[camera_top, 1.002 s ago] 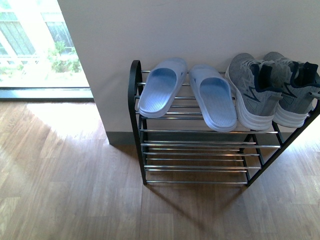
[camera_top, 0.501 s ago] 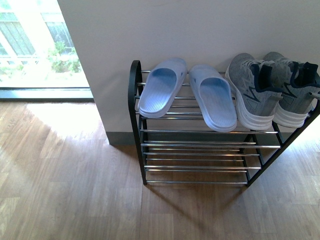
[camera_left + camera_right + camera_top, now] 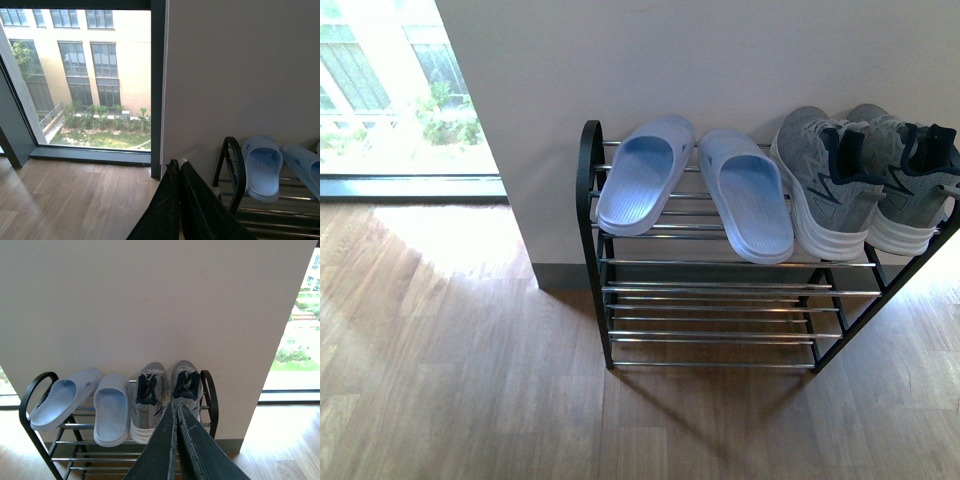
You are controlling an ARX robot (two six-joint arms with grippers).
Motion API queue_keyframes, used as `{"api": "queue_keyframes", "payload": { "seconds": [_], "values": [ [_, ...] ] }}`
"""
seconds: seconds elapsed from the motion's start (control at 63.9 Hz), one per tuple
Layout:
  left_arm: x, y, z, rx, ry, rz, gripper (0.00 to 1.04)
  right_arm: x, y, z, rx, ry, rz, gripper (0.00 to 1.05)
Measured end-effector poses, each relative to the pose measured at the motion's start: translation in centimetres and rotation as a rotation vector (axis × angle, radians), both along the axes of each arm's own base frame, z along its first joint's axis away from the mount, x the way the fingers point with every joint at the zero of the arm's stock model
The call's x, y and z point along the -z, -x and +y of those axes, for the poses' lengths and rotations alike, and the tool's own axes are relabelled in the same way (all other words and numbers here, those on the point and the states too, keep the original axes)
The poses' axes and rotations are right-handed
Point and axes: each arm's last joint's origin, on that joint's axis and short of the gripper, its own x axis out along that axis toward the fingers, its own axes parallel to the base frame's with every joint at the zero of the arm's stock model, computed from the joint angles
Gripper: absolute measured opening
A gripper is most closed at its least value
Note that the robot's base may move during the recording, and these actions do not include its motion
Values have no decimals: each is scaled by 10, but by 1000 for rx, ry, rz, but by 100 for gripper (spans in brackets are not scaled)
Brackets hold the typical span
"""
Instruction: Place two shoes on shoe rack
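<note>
From the front, neither arm shows; the rack [image 3: 720, 290] stands against the wall with both slides [image 3: 642, 172] and both sneakers [image 3: 832, 182] side by side on its top tier, slides toward its looped end, sneakers at the other. No shoe lies on the floor near the rack. The left wrist view shows the left gripper [image 3: 179, 170] with fingers pressed together and empty, drawn back from the rack's looped end. The right wrist view shows the right gripper [image 3: 175, 412] likewise closed on nothing, off the rack in front of the sneakers. The placing looks finished; next calls only for holding clear.
</note>
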Motion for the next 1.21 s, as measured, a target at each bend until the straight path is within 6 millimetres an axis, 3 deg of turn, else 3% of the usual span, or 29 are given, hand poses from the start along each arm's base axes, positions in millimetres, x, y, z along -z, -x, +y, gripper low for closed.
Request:
{"api": "queue_keyframes", "payload": {
  "seconds": [0.376,0.454,0.924,1.206],
  "values": [
    [4,13,0,-1,-1,19,1,0,0,0,0,1,-1,2],
    [4,13,0,-1,-1,19,15,0,0,0,0,0,-1,19],
    [4,13,0,-1,-1,18,95,0,0,0,0,0,-1,96],
    [4,13,0,-1,-3,18,95,0,0,0,0,0,-1,96]
  ]
}}
